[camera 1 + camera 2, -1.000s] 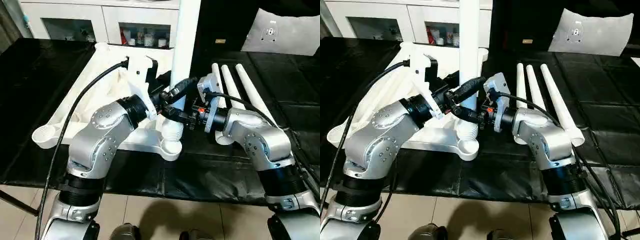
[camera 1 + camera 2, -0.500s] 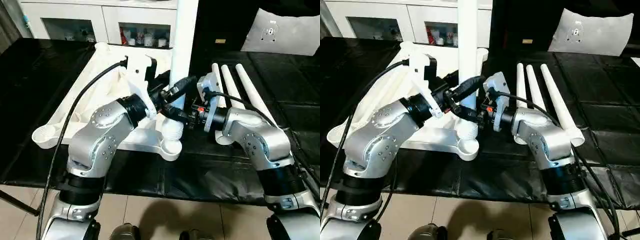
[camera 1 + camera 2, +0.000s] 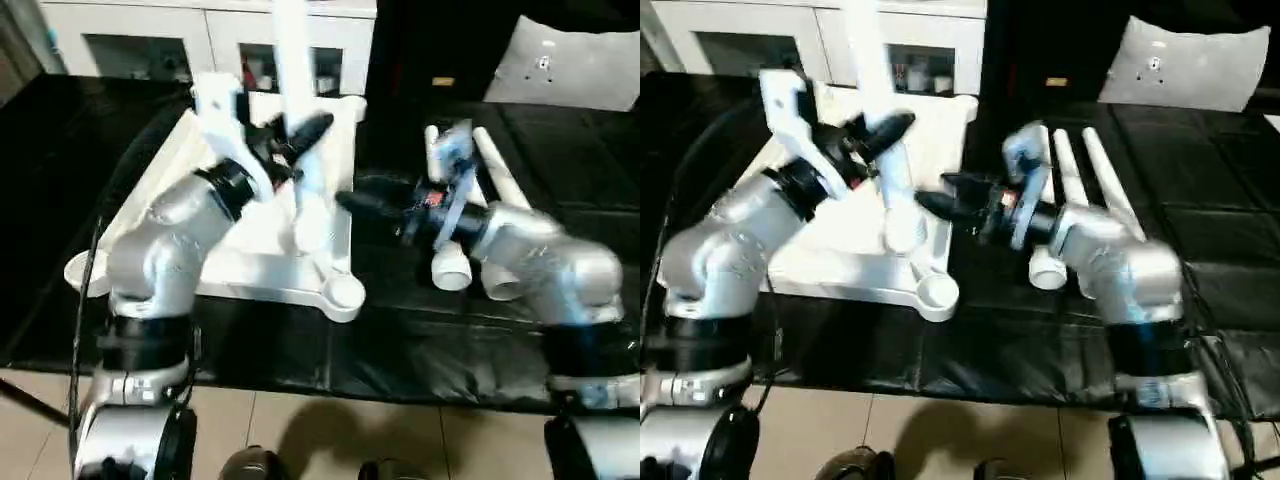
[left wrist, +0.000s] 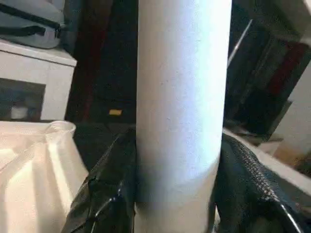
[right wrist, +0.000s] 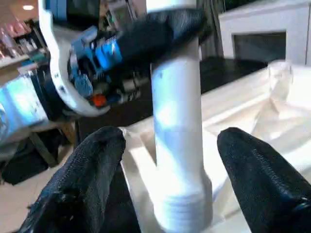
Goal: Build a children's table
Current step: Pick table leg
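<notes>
The children's table top (image 3: 250,275) lies upside down on the black-covered table, and its near corner socket (image 3: 343,293) is bare. My left gripper (image 3: 300,135) is shut on one white leg (image 3: 305,200) and holds it nearly upright over the top, the threaded lower end (image 5: 180,213) just behind that socket. In the left wrist view the leg (image 4: 182,97) sits between both black fingers (image 4: 109,194). My right gripper (image 3: 355,203) stands open to the right of the leg, its fingers (image 5: 82,179) wide apart and touching nothing.
Three more white legs (image 3: 447,262) lie side by side on the black cover (image 3: 430,340), under my right forearm. A white cabinet with glass doors (image 3: 130,30) stands behind the table. A grey cushion (image 3: 570,65) lies at the back right.
My right gripper has opened beside the leg. My left arm has swung the leg leftward, off the near corner socket.
</notes>
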`<state>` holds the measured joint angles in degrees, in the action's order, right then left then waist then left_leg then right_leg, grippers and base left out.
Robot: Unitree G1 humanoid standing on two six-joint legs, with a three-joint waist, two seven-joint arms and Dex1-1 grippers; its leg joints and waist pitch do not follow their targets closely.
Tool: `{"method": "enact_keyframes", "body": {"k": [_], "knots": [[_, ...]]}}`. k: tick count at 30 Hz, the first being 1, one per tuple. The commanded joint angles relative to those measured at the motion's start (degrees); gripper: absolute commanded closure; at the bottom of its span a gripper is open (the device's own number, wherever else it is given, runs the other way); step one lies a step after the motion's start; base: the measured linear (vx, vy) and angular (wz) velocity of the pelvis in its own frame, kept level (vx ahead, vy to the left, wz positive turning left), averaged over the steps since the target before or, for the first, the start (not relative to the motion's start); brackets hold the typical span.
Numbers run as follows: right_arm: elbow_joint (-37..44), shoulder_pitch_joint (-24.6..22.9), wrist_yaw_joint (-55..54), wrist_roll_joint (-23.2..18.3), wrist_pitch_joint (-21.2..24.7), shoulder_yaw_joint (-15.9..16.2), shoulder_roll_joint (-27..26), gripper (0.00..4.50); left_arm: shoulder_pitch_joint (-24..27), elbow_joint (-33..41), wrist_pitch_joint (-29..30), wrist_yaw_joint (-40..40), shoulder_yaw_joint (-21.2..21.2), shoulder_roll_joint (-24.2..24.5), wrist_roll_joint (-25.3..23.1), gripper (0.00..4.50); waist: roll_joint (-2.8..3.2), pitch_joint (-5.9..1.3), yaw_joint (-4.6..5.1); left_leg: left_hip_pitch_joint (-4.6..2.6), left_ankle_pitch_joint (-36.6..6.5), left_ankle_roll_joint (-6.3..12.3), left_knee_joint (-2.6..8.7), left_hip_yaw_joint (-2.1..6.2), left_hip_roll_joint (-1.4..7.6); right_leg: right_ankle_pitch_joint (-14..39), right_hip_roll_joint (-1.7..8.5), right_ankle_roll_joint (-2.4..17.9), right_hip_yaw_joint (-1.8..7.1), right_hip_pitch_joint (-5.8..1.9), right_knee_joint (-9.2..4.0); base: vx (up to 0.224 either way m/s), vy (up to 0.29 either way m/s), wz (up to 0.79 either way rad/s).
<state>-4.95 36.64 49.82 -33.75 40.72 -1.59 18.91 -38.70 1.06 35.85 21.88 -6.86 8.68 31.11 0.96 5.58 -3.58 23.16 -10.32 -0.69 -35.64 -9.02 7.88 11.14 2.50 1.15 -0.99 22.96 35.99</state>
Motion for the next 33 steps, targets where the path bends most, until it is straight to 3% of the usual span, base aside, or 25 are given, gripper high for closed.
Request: {"method": "enact_keyframes", "body": {"k": [1,9,18,26,27,33], "knots": [[0.66,0.10,0.16,-0.20,0.39,-0.17,0.84,0.63,-0.66,0.49,0.48,0.89,0.17,0.30,0.55,2.64,-0.38,-4.36,-0.10,-1.52,-7.71,2.39,4.11,1.38,4.30,9.76,5.41,13.50,2.18,-2.68,-4.50,0.000,0.000,0.00],[0.12,0.41,1.56,3.18,-0.83,3.14,3.00,0.64,-0.18,2.55,0.86,5.91,3.77,1.97,0.74,2.64,-0.33,-4.31,-0.10,-1.60,-9.13,1.37,4.33,1.47,4.41,13.10,5.55,12.43,2.25,-2.55,-4.73,0.000,0.000,0.00],[-0.47,0.04,3.70,6.97,-3.52,8.42,4.04,0.64,0.25,6.52,-0.45,12.87,10.45,3.96,-0.64,2.64,-0.55,-4.52,-0.04,-1.46,-8.41,1.47,4.30,1.39,4.54,11.38,5.60,12.95,2.33,-2.77,-4.51,0.000,0.000,0.00],[-1.14,0.07,4.58,7.79,-3.77,9.29,3.70,0.64,0.46,8.15,-0.66,15.09,11.94,5.04,-0.43,2.64,-0.58,-4.86,-0.11,-1.39,-6.90,1.83,4.05,1.27,4.49,9.03,5.53,13.55,2.32,-2.94,-4.19,0.000,0.000,0.00],[-1.18,0.09,4.77,7.66,-3.74,9.39,3.66,0.92,0.49,8.31,-0.65,15.32,12.06,5.21,-0.46,2.64,-0.60,-4.88,-0.08,-1.39,-6.85,1.92,4.04,1.25,4.44,9.00,5.43,13.54,2.27,-2.93,-4.17,0.000,0.000,0.00],[-1.15,-0.06,5.75,6.88,-3.24,9.55,3.44,1.42,0.40,8.80,-0.57,15.71,11.79,5.02,0.28,2.64,-0.62,-5.04,-0.16,-1.42,-6.21,2.13,3.92,1.23,4.46,7.97,5.48,13.79,2.27,-3.03,-4.03,0.000,0.000,0.00]]}}
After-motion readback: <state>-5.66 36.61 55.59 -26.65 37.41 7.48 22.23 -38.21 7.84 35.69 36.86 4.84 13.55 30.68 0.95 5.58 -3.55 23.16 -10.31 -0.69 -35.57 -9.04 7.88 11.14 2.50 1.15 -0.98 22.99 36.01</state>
